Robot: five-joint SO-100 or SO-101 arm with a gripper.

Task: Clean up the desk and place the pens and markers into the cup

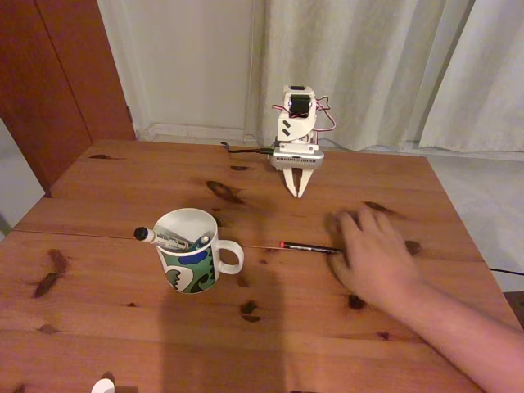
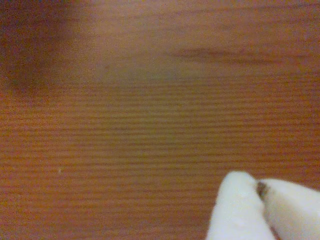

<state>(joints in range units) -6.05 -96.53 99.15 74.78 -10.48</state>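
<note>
In the fixed view the arm is folded at the far edge of the tabletop, its jaws pointing down, tips together and holding nothing. The cup stands near the middle-left, handle toward the right, with a marker leaning out over its left rim and a pen inside. The last loose thing, a black pen with a red tip, lies flat along the seam just right of the cup's handle. A person's hand rests on or over its right end.

That pen looks light, stiff and smooth, likely to roll or slip; a grip across the middle of the barrel seems the safest. The hand is what stands in the way, and the cup's handle is close to the pen's tip.

In the wrist view the jaws show at the lower right, closed tip to tip over bare, blurred wood.
</note>
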